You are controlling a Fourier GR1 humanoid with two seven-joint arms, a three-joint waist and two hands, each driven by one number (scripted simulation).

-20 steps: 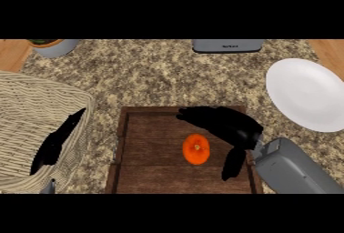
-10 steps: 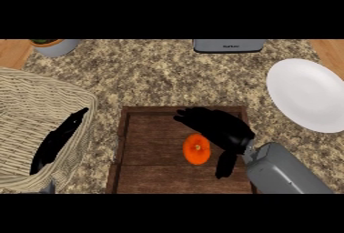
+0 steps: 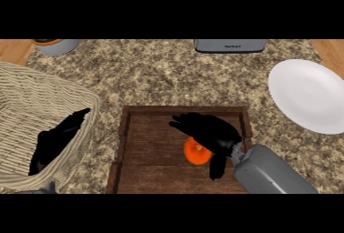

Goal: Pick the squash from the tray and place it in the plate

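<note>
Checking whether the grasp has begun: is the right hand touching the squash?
Cannot tell. In the head view the right hand overlaps the squash from above, hiding any contact or gap.

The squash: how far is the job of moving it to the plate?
Nothing is finished yet. The orange squash lies in the wooden tray, not lifted as far as can be seen. In hand: the right hand is over it, fingers curved above it, thumb beside it; a closed grasp is not clear. Left: grasp, lift, carry to the white plate, which holds nothing. The left hand rests by the wicker basket.
</note>
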